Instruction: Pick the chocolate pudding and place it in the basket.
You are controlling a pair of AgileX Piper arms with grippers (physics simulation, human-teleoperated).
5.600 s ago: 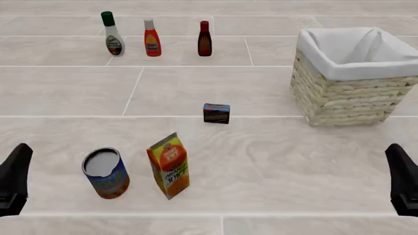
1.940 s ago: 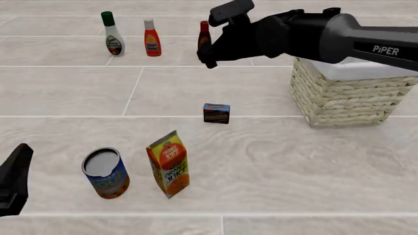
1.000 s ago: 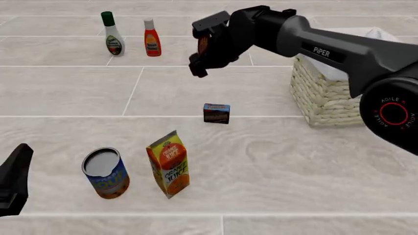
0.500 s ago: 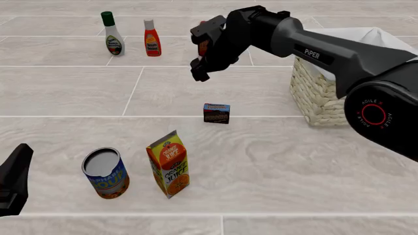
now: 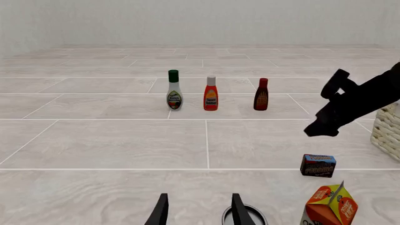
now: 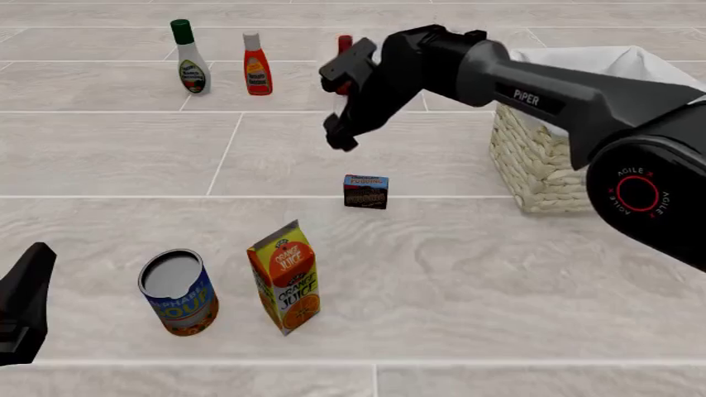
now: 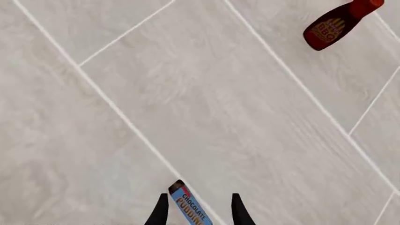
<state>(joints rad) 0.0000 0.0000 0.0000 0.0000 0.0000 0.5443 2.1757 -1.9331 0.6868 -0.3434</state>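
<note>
The chocolate pudding point(image 6: 365, 191), a small dark brown box with a blue band, lies on the tiled surface near the middle. My right gripper point(image 6: 340, 137) hangs open above and a little behind it, not touching it. In the right wrist view the pudding point(image 7: 187, 208) shows between the open fingers point(image 7: 161, 212), well below them. The basket point(image 6: 551, 157), pale wicker with a white cloth lining, stands at the right, partly hidden by the right arm. My left gripper point(image 5: 200, 213) is open and empty at the near left edge point(image 6: 22, 306). The left wrist view also shows the pudding point(image 5: 318, 165).
An orange juice carton point(image 6: 286, 277) and a closed can point(image 6: 178, 291) stand near the front, left of centre. Three bottles line the back: a green-capped one point(image 6: 190, 58), a red one point(image 6: 257, 64), and a dark brown sauce bottle point(image 7: 334, 26) behind the right arm.
The right arm swung in from the near right edge to over the middle. In the last second its gripper sank slightly toward the pudding. The left gripper and the objects stayed put.
</note>
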